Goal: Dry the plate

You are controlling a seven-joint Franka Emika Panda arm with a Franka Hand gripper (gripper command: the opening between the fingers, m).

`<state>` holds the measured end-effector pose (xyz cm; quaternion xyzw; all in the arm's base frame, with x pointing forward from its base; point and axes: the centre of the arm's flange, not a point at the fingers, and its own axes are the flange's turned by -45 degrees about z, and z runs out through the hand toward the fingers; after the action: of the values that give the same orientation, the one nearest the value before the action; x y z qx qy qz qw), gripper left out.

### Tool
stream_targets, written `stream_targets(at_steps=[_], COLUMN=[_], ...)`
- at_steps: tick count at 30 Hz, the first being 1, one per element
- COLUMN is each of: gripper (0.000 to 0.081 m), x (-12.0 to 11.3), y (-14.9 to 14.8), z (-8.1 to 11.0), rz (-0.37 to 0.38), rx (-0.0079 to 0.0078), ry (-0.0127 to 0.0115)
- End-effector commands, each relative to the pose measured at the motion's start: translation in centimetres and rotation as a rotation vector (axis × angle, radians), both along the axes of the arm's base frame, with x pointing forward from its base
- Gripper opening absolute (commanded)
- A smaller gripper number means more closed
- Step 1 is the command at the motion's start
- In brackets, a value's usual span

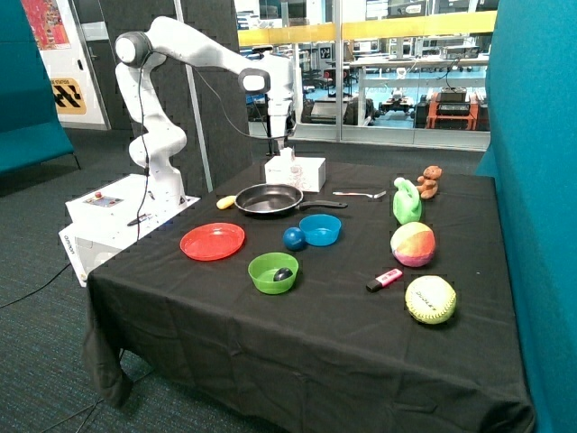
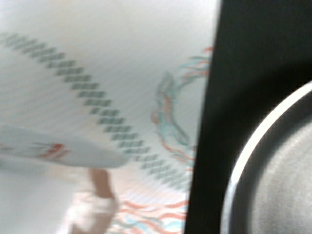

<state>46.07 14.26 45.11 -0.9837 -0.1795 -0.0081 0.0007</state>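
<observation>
The red-orange plate (image 1: 213, 241) lies flat on the black tablecloth near the table's edge on the robot-base side, with nothing on it. My gripper (image 1: 284, 144) hangs far from the plate, directly above a white tissue box (image 1: 295, 171) at the back of the table. A tissue (image 1: 287, 154) sticks up from the box just under the gripper. The wrist view is filled by the patterned box top (image 2: 97, 73) seen very close, with a tuft of tissue (image 2: 92, 209). The plate is out of the wrist view.
A black frying pan (image 1: 269, 199) sits in front of the box; its rim (image 2: 263, 146) shows in the wrist view. A green bowl (image 1: 273, 271), blue bowl (image 1: 320, 229), blue ball (image 1: 294, 238), spoon (image 1: 359, 193), green jug (image 1: 407, 202) and two balls lie further out.
</observation>
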Motion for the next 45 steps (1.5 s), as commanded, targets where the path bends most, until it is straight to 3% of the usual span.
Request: stream_targets(at_steps=[1, 9, 11, 12, 15, 20, 25, 32, 39, 45], gripper=[0.0459, 0.0467, 0.0511, 0.0489, 0.0521, 0.0475, 0.051, 0.0468, 0.0527, 0.0497], x=[-0.3, -2.7, -3.5, -3.7, -4.5, -5.7, -6.7, -7.4, -7.1, -6.2], y=[3.3, 3.7, 4.0, 4.0, 4.4, 5.5, 6.5, 7.2, 6.5, 5.8], z=[2.0, 3.4, 3.4, 3.4, 3.2, 2.3, 1.3, -0.4, -2.1, -3.4], rz=[0.081, 0.121, 0.128, 0.128, 0.136, 0.156, 0.168, 0.17, 0.128, 0.097], rx=[-0.0048, -0.0051, -0.0052, -0.0052, -0.0053, -0.0054, -0.0055, -0.0055, -0.0052, -0.005], ry=[0.0155, 0.0154, 0.0154, 0.0154, 0.0154, 0.0153, 0.0153, 0.0153, 0.0154, 0.0155])
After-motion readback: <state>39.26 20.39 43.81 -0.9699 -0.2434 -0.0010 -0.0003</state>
